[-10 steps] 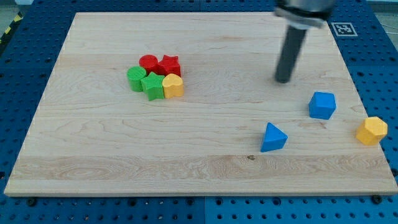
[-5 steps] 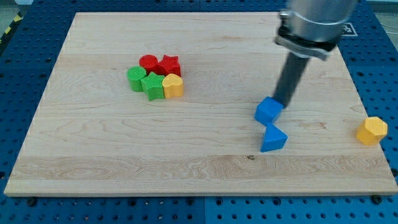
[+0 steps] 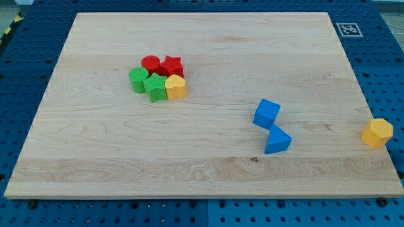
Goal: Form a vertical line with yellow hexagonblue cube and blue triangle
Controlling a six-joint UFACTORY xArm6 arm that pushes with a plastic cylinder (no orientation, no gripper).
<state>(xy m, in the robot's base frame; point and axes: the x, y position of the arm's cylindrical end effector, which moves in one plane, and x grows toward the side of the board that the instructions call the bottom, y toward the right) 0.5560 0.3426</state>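
The blue cube (image 3: 267,114) lies right of the board's middle. The blue triangle (image 3: 277,140) lies just below it, touching it and slightly to the right. The yellow hexagon (image 3: 377,133) sits at the board's right edge, far right of both blue blocks. My tip and the rod do not show in the view.
A tight cluster sits at the upper left: a red round block (image 3: 150,63), a red star (image 3: 171,66), a green round block (image 3: 137,79), a green star-like block (image 3: 154,86) and a yellow block (image 3: 176,87). A tag marker (image 3: 348,29) lies off the wooden board (image 3: 189,157), at the top right.
The rod pushed the blue cube left from the right side until it met the blue triangle's top. The rod then left the view. Other blocks have not moved.
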